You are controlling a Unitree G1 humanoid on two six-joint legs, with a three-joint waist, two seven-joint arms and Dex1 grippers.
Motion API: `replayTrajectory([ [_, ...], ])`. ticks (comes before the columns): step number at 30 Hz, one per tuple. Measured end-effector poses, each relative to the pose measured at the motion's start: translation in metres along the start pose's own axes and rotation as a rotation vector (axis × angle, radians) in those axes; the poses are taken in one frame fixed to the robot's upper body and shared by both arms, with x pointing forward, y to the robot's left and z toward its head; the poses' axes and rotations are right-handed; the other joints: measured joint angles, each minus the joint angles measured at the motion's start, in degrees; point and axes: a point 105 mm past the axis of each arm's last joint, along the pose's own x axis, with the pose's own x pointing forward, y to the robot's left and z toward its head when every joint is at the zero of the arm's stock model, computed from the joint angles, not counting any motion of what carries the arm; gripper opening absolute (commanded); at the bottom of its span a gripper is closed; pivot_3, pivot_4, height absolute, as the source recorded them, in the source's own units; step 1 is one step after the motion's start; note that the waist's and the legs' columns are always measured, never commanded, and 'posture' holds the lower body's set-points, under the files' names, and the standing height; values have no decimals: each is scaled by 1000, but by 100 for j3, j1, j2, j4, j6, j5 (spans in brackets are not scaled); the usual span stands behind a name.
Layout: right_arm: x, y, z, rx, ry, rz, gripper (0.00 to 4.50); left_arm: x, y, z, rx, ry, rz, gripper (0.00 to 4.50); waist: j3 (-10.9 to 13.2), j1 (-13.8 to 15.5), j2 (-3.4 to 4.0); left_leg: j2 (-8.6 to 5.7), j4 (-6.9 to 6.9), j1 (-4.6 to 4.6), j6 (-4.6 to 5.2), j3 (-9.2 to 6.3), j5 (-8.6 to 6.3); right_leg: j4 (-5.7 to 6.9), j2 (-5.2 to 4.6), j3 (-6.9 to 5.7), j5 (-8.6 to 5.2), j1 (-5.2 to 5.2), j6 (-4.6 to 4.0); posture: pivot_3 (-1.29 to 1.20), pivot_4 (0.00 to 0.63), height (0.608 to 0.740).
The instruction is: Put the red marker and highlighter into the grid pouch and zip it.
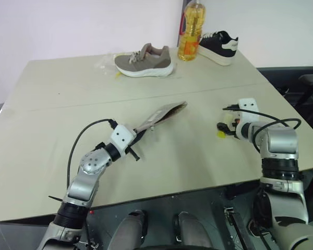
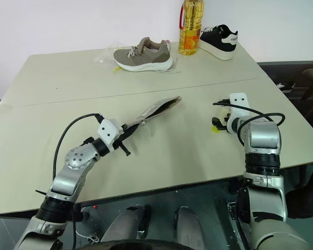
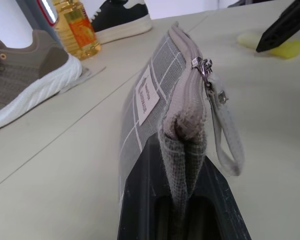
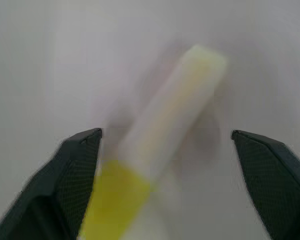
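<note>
My left gripper (image 1: 139,132) is shut on one end of the grid pouch (image 1: 163,114), a grey fabric pouch with white lines and a small white label (image 3: 146,96). It holds the pouch edge-up over the middle of the table. The zipper slider (image 3: 202,65) and its pull cord (image 3: 229,136) lie along the pouch's top edge. The yellow highlighter (image 4: 162,132) with its pale cap lies on the table at the right. My right gripper (image 4: 166,134) hangs over the highlighter, open, a finger on either side and not touching it. The red marker is out of view.
At the table's far side stand a grey-brown sneaker (image 1: 144,61), a bottle of yellow oil (image 1: 191,31) and a black-and-white shoe (image 1: 219,46). Crumpled clear plastic (image 1: 105,63) lies left of the sneaker. The table's right edge (image 1: 297,117) runs close behind my right arm.
</note>
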Motion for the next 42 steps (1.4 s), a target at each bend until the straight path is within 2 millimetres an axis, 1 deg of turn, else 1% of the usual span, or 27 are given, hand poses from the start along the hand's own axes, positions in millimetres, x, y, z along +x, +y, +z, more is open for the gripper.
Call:
replayTrajectory([
  [4, -2, -2, -1, 39, 5, -11, 1098, 0, 0, -1, 2, 2, -3, 0, 0, -9, 0, -2, 1, 0, 0, 1, 0, -3, -1, 0, 1, 2, 2, 0, 150, 740],
  [5, -2, -1, -1, 41, 5, -9, 863, 0, 0, -1, 4, 5, -3, 0, 0, -11, 0, -2, 1, 1, 0, 1, 0, -2, -1, 0, 1, 2, 2, 0, 150, 740],
  [8, -2, 0, 1, 4, 2, -4, 871, 0, 0, -2, 4, 8, -3, 0, 0, -15, 1, 0, 0, 1, 0, 1, 0, 1, 0, 0, 1, -2, 2, 0, 150, 740],
  [10, -7, 1, 12, -140, -47, 8, 871, 0, 0, -1, 6, 4, -3, 0, 6, -18, 10, -1, 0, -2, 1, 3, 0, 0, 0, 0, 1, -3, 3, 0, 150, 740],
  [11, -12, 4, 22, -264, -102, 26, 871, 1, 1, 0, 7, 1, -3, 0, 7, -17, 14, -2, 0, -2, 1, 4, 0, -2, -1, 0, 6, -2, 15, 0, 150, 740],
  [13, -32, 19, 45, -583, -248, 96, 871, 0, 1, 0, 8, -1, -6, 0, 8, -17, 15, -2, -1, -2, 2, 5, -1, -5, -1, -4, 5, 0, 25, 0, 150, 740],
  [14, -43, 32, 54, -705, -320, 155, 871, 0, 2, 0, 9, 2, -8, 0, 8, -27, 13, 0, -1, 0, 3, 3, -2, -7, -1, -9, 3, 7, 30, 0, 150, 740],
  [15, -52, 43, 58, -797, -369, 212, 871, 0, 2, 0, 7, -1, -14, 0, 9, -32, 11, 1, 0, 1, 4, 2, -3, -8, 0, -10, 3, 9, 31, 0, 150, 740],
  [17, -66, 63, 56, -899, -417, 336, 871, -1, 1, 0, 5, -2, -27, 0, 11, -38, 8, 3, 0, 2, 4, 1, -3, -8, 0, -11, -6, 12, 45, 0, 150, 740],
  [19, -74, 81, 49, -957, -426, 449, 871, -1, 1, 0, 8, 0, -42, 0, 11, -27, 7, 4, 3, 1, 4, 0, -3, -8, -1, -11, -4, 12, 39, 0, 150, 740],
  [21, -76, 87, 45, -977, -422, 490, 871, -2, 0, 1, 6, -3, -47, 0, 11, -9, 7, 3, 5, 0, 3, -1, -4, -9, -3, -10, -9, 12, 14, 0, 150, 740],
  [28, -74, 95, 36, -1015, -391, 541, 871, -5, -3, 4, 5, -15, -58, 0, 11, -3, 7, 2, 2, -4, 6, -2, -6, -22, -7, -10, -7, 11, 8, 0, 150, 740],
  [37, -67, 98, 28, -1053, -365, 532, 871, -5, -5, 7, 6, -23, -73, 0, 11, -2, 7, 2, 1, -5, 6, -2, -6, -23, -7, -10, -7, 11, 7, 0, 150, 740],
  [42, -69, 96, 27, -1276, -376, 498, 871, -8, -11, 6, 33, -6, -131, 0, 11, -4, 7, 2, 0, -5, 5, -1, -7, -27, -7, -10, -7, 12, 7, 0, 150, 740],
])
